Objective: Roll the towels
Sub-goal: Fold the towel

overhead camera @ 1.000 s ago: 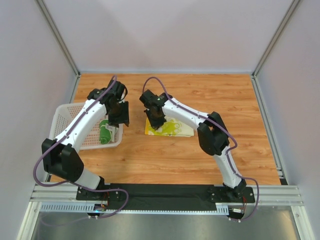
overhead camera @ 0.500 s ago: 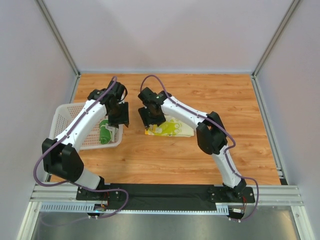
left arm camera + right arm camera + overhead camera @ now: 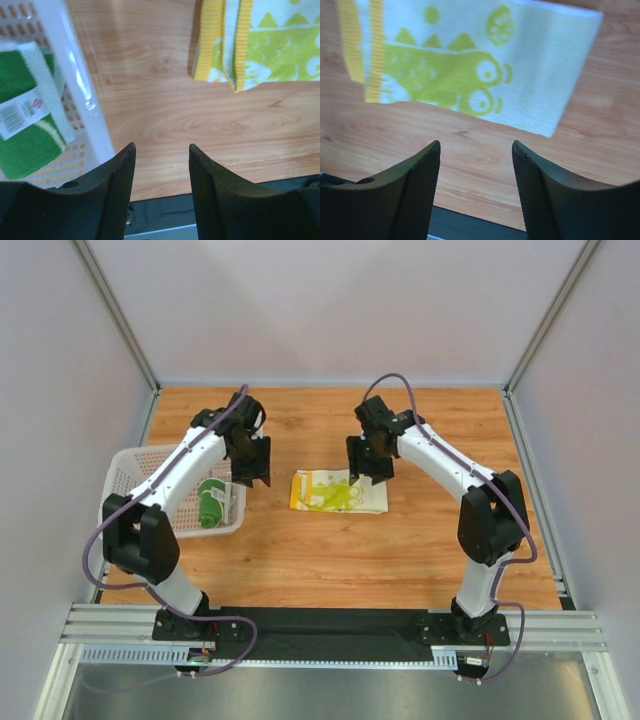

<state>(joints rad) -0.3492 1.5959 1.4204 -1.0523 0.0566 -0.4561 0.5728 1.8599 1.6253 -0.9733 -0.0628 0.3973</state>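
- Wood-grain table (image 3: 400, 550) under everything.
- White mesh basket (image 3: 118, 480) at left edge of table.
- Lime-yellow towel (image 3: 338, 492) mid-table, folded flat, pale with lime print, yellow banded edge on its left end.
- Green towel (image 3: 210, 502) rolled up, white label showing, inside basket's right side.
- Left gripper (image 3: 250, 475) reached over basket's far right corner, pointing down, fingers apart, holding nothing.
- Right gripper (image 3: 368, 472) above the folded towel's far right corner, arm arched, fingers wide apart, empty.
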